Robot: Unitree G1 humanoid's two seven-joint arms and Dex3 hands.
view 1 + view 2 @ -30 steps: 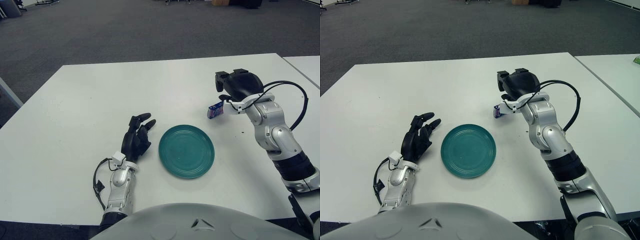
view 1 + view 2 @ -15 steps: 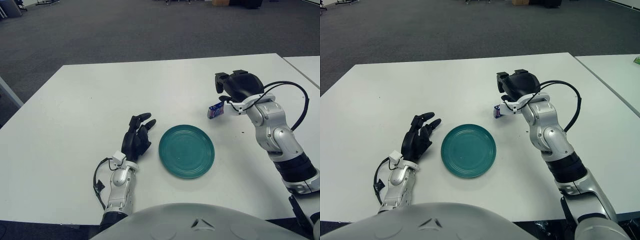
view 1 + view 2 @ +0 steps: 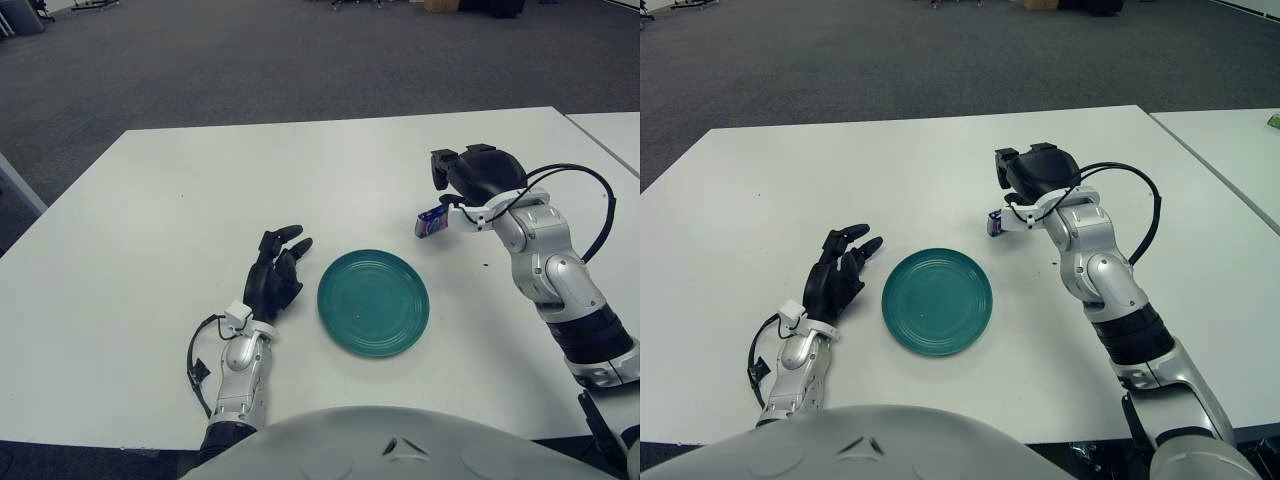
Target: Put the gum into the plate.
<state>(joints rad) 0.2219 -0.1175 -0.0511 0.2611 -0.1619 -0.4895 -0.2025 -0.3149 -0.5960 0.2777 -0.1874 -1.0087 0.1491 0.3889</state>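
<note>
The gum (image 3: 432, 221), a small blue and white pack, lies tilted on the white table (image 3: 200, 190), up and to the right of the teal plate (image 3: 373, 302). My right hand (image 3: 470, 175) hovers just behind and above the gum. Its dark fingers (image 3: 440, 165) bend downward, open, and I see nothing held between them. The pack shows at the lower left edge of the hand, by the white wrist bracket. The plate holds nothing. My left hand (image 3: 276, 272) shows left of the plate, fingers open and extended.
A second white table (image 3: 612, 130) stands at the far right, past a narrow gap. Grey carpet lies beyond the far table edge. A black cable (image 3: 600, 200) loops off my right forearm.
My right hand has eased slightly down and to the right above the gum. The gum, the plate and my left hand stay where they were.
</note>
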